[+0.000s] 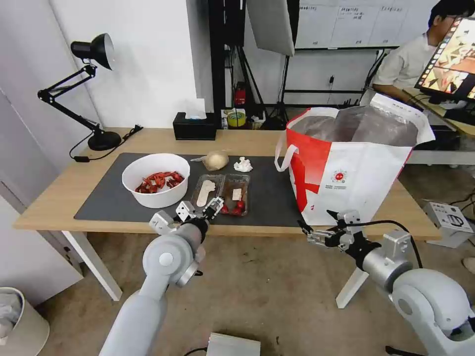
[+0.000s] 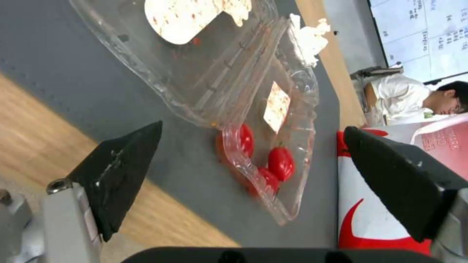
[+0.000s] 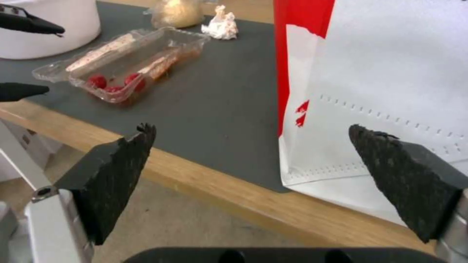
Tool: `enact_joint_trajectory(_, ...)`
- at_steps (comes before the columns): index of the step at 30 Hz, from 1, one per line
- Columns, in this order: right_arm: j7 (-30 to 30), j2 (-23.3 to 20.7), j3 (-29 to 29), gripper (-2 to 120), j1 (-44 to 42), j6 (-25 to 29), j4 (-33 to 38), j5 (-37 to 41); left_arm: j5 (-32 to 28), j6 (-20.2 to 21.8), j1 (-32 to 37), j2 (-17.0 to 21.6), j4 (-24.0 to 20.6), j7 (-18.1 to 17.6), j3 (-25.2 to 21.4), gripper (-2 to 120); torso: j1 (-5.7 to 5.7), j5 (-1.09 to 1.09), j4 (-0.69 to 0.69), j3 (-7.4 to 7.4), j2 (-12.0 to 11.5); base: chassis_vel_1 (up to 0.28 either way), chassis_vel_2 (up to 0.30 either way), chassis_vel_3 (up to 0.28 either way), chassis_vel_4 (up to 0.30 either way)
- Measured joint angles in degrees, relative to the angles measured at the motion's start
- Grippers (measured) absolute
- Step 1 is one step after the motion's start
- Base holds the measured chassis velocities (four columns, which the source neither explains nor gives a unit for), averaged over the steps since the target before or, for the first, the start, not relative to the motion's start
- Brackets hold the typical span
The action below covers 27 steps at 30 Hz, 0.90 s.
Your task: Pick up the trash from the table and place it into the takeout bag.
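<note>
Where left claw gapes, clear tray just beyond.

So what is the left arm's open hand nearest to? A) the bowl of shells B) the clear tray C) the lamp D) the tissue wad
B: the left gripper, fingers spread, hovers at the near edge of the clear tray holding small red fruits.
</note>
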Motion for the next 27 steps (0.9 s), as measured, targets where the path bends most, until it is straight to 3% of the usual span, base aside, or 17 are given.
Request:
enact_joint_trajectory(19, 0.1, 0.3, 0.0, 100, -0.3, 0.2, -0.4, -0.2, -0.1, -1.2, -1.8, -1.0, 2.3, -0.3, -0.6, 100, 0.00, 0.00, 0.00, 0.00, 0.0, 0.000, 0.000, 0.000, 0.000)
enact_joint_trajectory(27, 0.1, 0.3, 0.1, 100, -0.6, 0.5, -0.5, -0.6, 0.6, -4.3, -2.1, -2.4, 2.4, -0.6, -0.7, 100, 0.00, 0.00, 0.00, 0.00, 0.0, 0.000, 0.000, 0.000, 0.000)
